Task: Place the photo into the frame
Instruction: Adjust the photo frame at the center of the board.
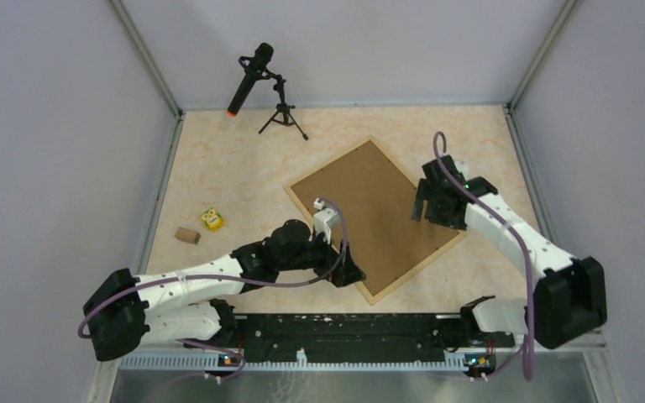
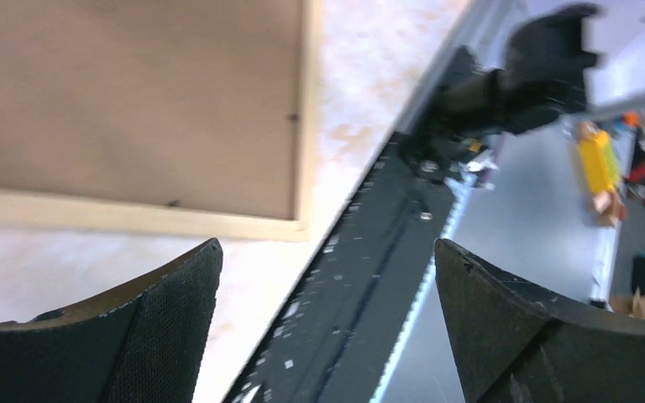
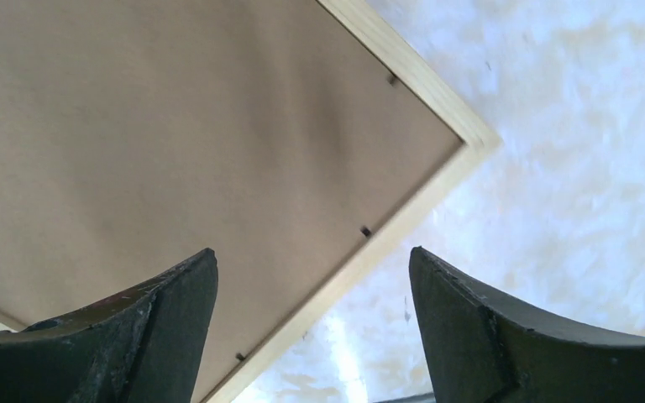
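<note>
The frame [image 1: 420, 269], thin light wood rails, lies tilted on the table with a plain brown backing board [image 1: 378, 210] filling it. The photo is hidden or out of view. My left gripper [image 1: 348, 273] is open and empty just off the frame's near corner; the left wrist view shows the rail [image 2: 134, 217], the board [image 2: 134, 92] and my gripper [image 2: 327, 285]. My right gripper [image 1: 427, 206] is open and empty above the frame's right edge; the right wrist view shows the rail [image 3: 403, 218] passing between my fingers, with my gripper [image 3: 312, 294] above it.
A microphone on a small tripod [image 1: 256, 80] stands at the back left. A yellow packet [image 1: 212, 220] and a small brown block [image 1: 187, 236] lie at the left. A black mounting rail [image 1: 344, 327] runs along the near table edge.
</note>
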You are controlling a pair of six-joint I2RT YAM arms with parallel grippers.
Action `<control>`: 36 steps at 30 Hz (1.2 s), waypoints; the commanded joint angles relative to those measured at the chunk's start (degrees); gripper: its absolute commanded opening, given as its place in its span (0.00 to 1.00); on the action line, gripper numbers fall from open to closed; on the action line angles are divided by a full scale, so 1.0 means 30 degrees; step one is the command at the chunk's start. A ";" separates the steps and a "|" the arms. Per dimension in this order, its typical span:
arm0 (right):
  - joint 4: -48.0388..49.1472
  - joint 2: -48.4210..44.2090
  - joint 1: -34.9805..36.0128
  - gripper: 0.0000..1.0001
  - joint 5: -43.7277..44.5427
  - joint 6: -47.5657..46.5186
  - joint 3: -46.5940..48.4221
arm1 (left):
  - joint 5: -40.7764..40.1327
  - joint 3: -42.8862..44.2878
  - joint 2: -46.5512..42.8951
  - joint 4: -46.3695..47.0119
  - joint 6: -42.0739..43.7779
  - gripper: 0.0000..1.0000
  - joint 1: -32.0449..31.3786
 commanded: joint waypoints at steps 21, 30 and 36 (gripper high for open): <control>0.5920 -0.4378 -0.1988 0.08 -0.4768 0.9594 -1.1058 | 0.1658 0.2015 0.1854 -0.3464 0.0156 0.99 0.4223; 0.9727 -0.4210 -0.2027 0.00 -0.4414 -0.1359 -0.9689 | 0.0566 0.3463 0.2011 -0.3897 -0.0293 0.98 0.3469; 1.1556 -0.2750 -0.2145 0.00 -0.5375 -0.2667 -0.8924 | 0.0133 0.3491 0.1490 -0.4100 -0.0098 0.98 0.3435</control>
